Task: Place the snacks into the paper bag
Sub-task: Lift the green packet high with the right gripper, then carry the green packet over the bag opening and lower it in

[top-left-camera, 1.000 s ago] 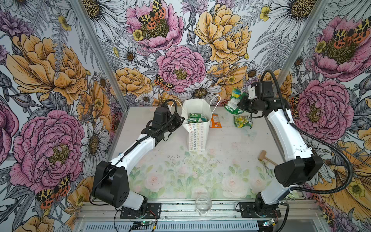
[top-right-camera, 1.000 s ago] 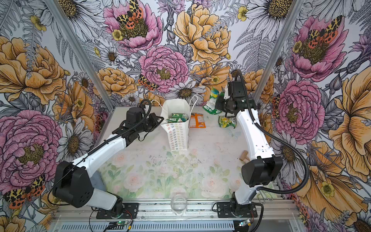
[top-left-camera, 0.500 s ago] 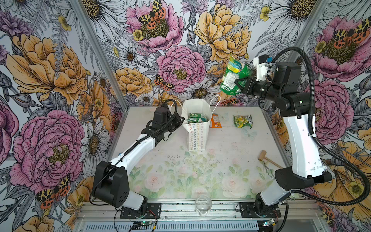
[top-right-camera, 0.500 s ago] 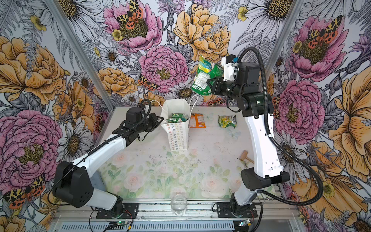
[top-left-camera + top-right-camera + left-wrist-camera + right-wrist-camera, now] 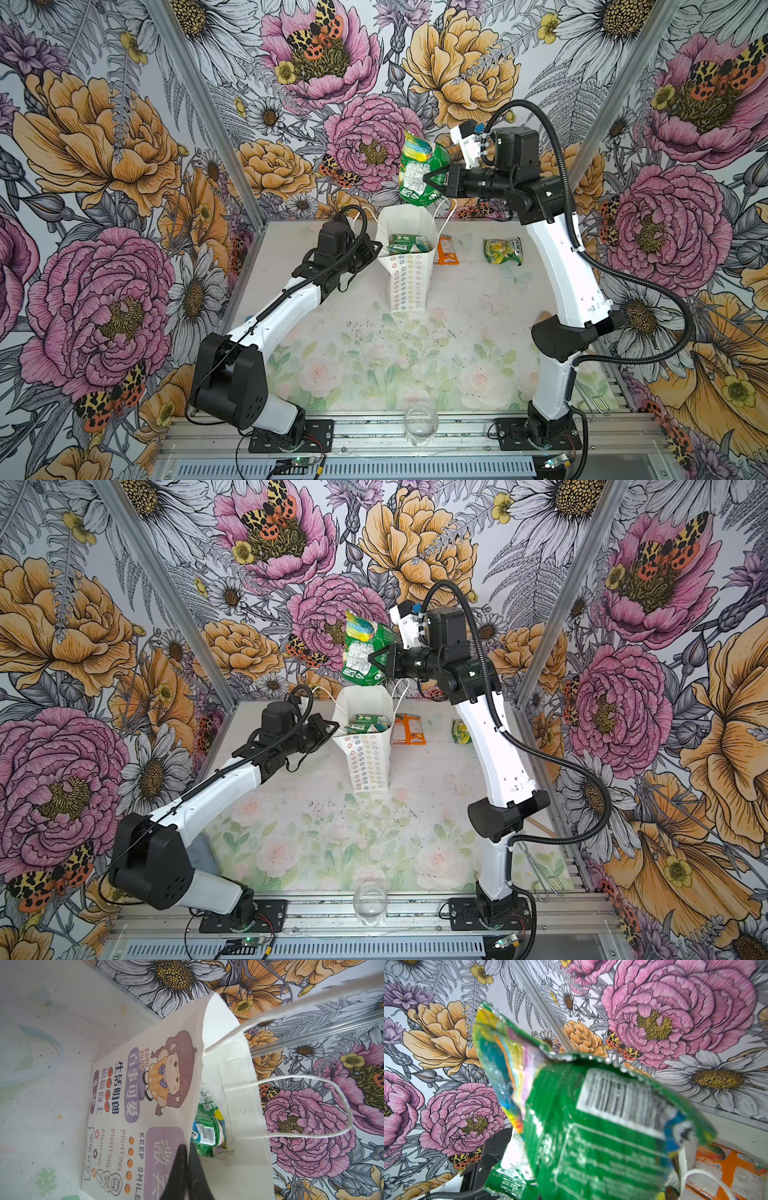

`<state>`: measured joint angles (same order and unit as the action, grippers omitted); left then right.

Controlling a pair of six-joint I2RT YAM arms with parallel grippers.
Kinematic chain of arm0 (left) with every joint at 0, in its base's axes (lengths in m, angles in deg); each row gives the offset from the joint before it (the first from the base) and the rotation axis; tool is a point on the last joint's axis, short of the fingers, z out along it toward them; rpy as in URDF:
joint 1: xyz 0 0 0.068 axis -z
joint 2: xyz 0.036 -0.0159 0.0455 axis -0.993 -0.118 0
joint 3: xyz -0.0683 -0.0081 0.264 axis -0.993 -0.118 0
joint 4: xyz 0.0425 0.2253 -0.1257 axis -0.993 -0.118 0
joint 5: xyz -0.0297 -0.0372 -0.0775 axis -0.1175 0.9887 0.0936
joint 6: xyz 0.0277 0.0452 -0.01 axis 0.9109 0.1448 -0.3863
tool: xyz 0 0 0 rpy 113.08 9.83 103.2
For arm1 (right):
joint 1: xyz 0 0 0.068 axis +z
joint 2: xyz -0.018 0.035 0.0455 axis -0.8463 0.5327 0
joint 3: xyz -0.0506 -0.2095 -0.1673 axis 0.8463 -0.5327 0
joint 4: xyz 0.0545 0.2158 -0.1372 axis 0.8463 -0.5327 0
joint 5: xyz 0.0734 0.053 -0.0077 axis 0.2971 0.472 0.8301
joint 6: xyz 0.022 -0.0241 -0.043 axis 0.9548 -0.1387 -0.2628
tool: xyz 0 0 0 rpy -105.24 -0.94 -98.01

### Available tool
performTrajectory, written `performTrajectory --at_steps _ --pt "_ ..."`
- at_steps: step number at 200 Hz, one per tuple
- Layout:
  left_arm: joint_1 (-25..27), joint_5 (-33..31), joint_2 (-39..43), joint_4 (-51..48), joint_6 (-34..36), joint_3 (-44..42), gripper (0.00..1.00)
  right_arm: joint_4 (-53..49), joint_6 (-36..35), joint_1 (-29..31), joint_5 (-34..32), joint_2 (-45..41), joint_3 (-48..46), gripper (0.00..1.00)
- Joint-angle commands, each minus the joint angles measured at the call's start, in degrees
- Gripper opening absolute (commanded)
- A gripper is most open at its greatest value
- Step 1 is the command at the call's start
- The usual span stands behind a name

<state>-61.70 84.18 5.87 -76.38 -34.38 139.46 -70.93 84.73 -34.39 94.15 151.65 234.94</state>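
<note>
The paper bag [image 5: 409, 274] stands open at the back of the desk [image 5: 457, 332], its rim clenched in the left jaws; only the left wrist view shows that pinch and a cartoon girl print [image 5: 166, 1076]. The right jaws grasp a green packet [image 5: 415, 174], now swung in from the right over the bag's mouth.

Your drop into the paper bag [image 5: 409, 282] mouth stands open; cord handles [image 5: 270, 1019] flank it, left tool [image 5: 186, 1148] pinches its rim.
</note>
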Motion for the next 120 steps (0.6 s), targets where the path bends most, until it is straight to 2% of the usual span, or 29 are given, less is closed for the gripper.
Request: performTrajectory --at_steps 1,40,120 --pt "0.01 0.30 1.37 1.27 0.16 -0.03 0.00 1.45 0.99 1.09 3.22 0.91 2.03 0.00" --pt "0.06 0.21 1.33 1.18 0.16 -0.11 0.00 -1.74 -0.09 2.41 1.36 3.39 1.83 0.00" --pt "0.32 0.22 0.93 1.35 0.12 0.11 0.00 -11.78 -2.34 2.92 -7.63 5.90 1.83 0.00"
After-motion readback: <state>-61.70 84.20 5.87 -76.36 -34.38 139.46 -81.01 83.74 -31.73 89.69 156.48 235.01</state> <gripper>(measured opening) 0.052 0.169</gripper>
